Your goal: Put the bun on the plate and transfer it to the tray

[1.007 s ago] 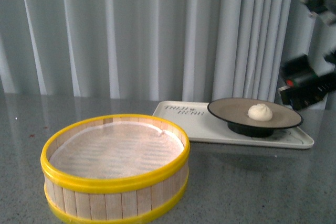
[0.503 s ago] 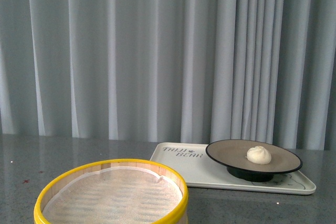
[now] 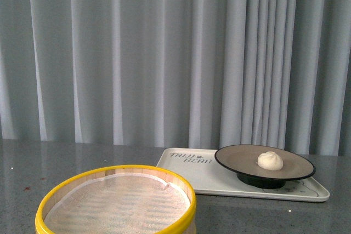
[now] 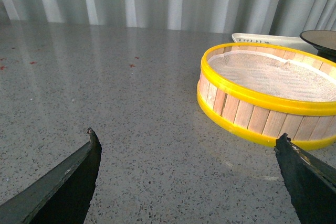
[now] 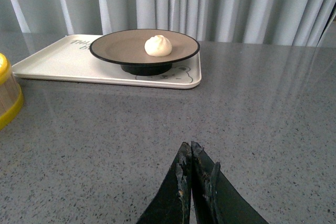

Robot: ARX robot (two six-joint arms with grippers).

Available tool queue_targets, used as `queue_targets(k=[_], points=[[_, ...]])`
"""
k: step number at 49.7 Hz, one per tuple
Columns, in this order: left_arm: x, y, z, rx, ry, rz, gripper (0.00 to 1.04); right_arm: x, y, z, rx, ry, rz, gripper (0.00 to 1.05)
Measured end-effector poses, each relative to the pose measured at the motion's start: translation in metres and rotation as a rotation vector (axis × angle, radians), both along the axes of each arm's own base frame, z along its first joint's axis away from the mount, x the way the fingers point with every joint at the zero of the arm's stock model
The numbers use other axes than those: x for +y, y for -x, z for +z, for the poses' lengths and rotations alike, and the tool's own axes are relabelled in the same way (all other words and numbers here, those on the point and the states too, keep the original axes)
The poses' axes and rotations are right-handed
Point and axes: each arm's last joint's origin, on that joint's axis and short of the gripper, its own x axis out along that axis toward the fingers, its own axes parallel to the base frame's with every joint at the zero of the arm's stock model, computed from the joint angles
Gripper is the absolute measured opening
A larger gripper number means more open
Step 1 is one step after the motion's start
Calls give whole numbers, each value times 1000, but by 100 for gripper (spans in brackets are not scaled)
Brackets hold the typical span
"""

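Hovering above the grey stone table (image 5: 273, 129), the right gripper (image 5: 192, 157) has its 2 fingers pressed together on nothing, while the left gripper (image 4: 186, 145) is spread wide near the yellow-rimmed steamer basket (image 4: 262, 114). Bun (image 3: 270, 160) sits on the plate (image 3: 236, 158), which stands on the tray (image 3: 186, 173).

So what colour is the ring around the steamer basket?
Bright yellow: the steamer basket has yellow rings above and below its wooden slats, clearest in the left wrist view.

backdrop: pale grey pleated curtain (image 3: 137, 53) | surface: speckled grey stone table (image 5: 273, 108), glossy reflections
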Motion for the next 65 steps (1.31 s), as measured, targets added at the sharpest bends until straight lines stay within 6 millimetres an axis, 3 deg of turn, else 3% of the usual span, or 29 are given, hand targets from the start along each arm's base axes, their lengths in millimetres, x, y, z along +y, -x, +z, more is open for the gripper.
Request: queue_targets(k=[12,65], points=[[0,0,0,0,0,0,98,0,12,-12,3,0,-1,2],[0,0,0,0,0,0,98,0,48,-11,9,0,0,2]])
